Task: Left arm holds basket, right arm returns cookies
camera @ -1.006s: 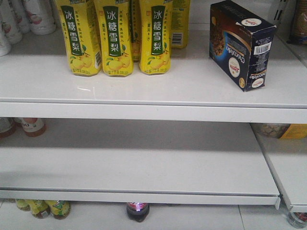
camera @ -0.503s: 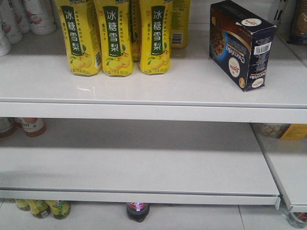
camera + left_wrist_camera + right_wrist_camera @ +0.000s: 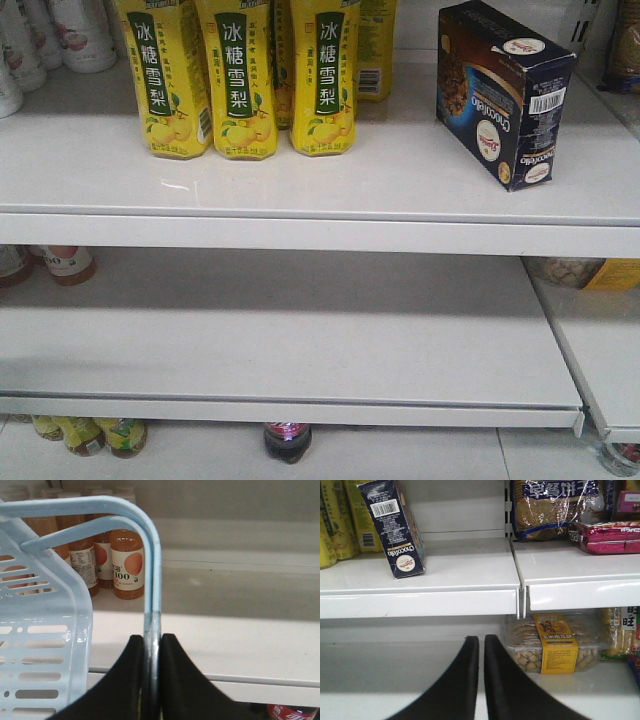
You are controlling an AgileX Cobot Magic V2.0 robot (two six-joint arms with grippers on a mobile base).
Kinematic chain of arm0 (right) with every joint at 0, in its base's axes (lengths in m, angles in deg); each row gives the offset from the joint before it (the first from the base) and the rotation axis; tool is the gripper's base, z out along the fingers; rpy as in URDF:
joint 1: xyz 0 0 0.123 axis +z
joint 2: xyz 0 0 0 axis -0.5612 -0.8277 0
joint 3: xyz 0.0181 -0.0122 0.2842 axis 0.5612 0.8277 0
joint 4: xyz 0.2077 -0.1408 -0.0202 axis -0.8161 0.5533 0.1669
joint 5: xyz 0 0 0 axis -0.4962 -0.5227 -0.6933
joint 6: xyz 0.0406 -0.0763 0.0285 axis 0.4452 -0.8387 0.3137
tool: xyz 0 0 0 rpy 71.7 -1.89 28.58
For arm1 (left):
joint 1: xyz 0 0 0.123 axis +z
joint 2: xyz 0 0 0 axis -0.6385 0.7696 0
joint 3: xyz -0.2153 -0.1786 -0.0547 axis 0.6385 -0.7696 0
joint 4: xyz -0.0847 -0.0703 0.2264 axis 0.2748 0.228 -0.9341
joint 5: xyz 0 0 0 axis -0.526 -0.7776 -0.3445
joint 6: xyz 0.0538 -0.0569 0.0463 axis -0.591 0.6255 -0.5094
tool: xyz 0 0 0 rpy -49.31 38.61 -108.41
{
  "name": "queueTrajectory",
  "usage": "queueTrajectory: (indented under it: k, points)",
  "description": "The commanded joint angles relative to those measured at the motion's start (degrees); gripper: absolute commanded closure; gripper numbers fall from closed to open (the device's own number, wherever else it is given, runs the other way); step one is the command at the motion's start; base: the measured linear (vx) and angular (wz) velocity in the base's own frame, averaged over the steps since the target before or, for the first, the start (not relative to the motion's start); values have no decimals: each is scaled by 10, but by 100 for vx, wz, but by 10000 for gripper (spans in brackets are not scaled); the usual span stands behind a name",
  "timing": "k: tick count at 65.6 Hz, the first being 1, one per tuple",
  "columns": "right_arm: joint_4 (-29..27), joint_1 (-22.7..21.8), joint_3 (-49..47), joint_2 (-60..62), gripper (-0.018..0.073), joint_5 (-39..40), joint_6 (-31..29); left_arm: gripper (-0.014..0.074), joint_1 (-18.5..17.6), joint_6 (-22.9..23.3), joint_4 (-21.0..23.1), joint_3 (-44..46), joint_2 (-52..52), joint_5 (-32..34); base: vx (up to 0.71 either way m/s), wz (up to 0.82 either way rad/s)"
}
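Note:
The cookies (image 3: 500,95), a dark navy box, stand on the upper shelf (image 3: 400,190) at the right, tilted and turned so the lettering is upside down. In the right wrist view the cookies (image 3: 392,530) lean at the upper left, far above and left of my right gripper (image 3: 481,639). That gripper is shut with nothing between its fingers and hangs at the level of the lower shelf. My left gripper (image 3: 152,637) is shut on the swing handle (image 3: 152,570) of the light blue basket (image 3: 45,645), whose slotted wall fills the left of that view. Neither arm shows in the front view.
Yellow drink bottles (image 3: 240,80) stand left of the cookies. Orange drink bottles (image 3: 127,562) sit behind the basket handle. A clear tub of snacks (image 3: 552,642) lies right of my right gripper. Biscuit bags (image 3: 555,507) fill the shelf above it.

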Motion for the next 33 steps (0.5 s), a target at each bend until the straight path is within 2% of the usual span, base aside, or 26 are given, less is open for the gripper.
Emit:
queueTrajectory:
  k: [1, 19, 26, 33]
  points:
    - [13, -2, -14, -8, 562, 39, -4, 599, 2, -11, -4, 12, -11, 56, 0, 0]
    - [20, -5, -6, -8, 562, 46, -8, 599, 2, -11, -4, 12, -11, 56, 0, 0]
    - [6, -46, -4, -8, 562, 50, -18, 599, 2, -11, -4, 12, -11, 56, 0, 0]
    - [-40, -111, -4, -8, 562, 70, -72, 599, 2, -11, -4, 12, -11, 56, 0, 0]
